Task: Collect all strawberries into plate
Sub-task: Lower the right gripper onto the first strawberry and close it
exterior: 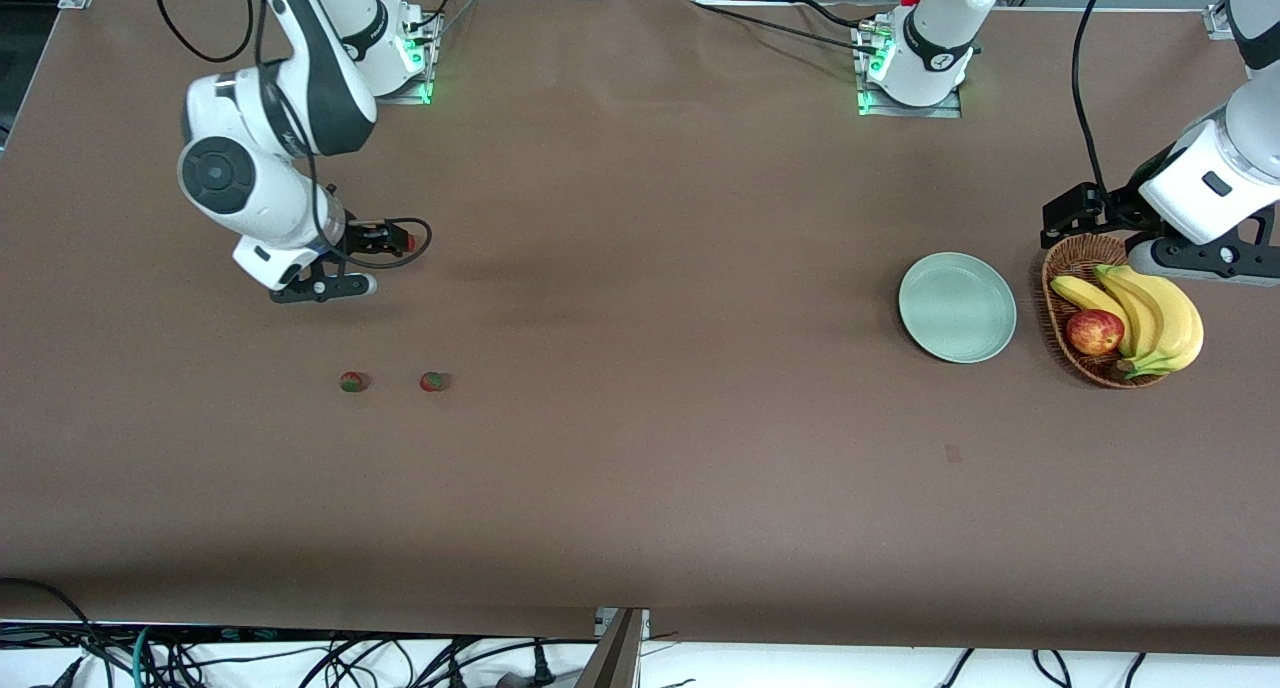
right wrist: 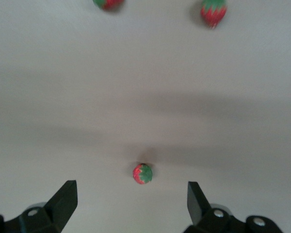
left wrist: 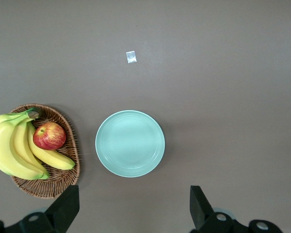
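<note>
Two strawberries (exterior: 352,381) (exterior: 434,381) lie on the brown table toward the right arm's end. The right wrist view shows them (right wrist: 108,3) (right wrist: 213,12) and a third strawberry (right wrist: 142,173). That third one lies just ahead of the gap between the fingers of my right gripper (right wrist: 131,196), which is open and empty. In the front view my right gripper (exterior: 325,287) hovers low and partly hides the third strawberry. The mint-green plate (exterior: 957,307) (left wrist: 130,143) is empty, toward the left arm's end. My left gripper (exterior: 1215,261) (left wrist: 133,201) is open and empty, up over the basket's edge.
A brown wicker basket (exterior: 1068,256) (left wrist: 43,184) beside the plate holds bananas (exterior: 1155,313) (left wrist: 9,145) and a red apple (exterior: 1095,332) (left wrist: 49,136). A small patch (exterior: 953,453) (left wrist: 131,57) marks the cloth nearer the front camera than the plate.
</note>
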{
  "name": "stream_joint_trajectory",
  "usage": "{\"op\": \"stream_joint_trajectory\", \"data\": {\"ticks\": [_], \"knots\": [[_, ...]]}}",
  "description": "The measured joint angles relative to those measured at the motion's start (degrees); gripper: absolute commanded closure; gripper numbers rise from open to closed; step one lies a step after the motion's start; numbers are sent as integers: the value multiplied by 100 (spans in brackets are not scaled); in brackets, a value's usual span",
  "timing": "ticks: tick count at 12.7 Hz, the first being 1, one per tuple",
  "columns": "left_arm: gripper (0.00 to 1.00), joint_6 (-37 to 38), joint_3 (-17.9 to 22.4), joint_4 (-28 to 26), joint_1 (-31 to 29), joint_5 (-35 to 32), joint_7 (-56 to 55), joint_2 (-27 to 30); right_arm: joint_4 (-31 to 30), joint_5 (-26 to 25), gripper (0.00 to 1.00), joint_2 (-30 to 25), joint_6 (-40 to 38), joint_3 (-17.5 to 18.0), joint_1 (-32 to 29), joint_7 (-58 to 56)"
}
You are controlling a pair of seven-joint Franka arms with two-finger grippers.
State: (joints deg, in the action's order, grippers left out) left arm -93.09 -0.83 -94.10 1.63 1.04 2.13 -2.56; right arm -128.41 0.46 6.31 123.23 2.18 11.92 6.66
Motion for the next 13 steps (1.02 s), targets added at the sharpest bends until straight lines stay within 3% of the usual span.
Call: {"op": "stream_joint_trajectory", "data": {"ticks": [4,7,9,13], "knots": [[0,0,0,0,0,0,0,0,-1253,31,1,29,1308,-2,0,125],[0,0,0,0,0,0,0,0,-1838,35,2,133,2196,-2,0,184],[0,0,0,0,0,0,0,0,-1975,36,10,330,2641,-2,-1,198],[0,0,0,0,0,0,0,0,-2019,39,44,642,3050,-3,-1,209]]}}
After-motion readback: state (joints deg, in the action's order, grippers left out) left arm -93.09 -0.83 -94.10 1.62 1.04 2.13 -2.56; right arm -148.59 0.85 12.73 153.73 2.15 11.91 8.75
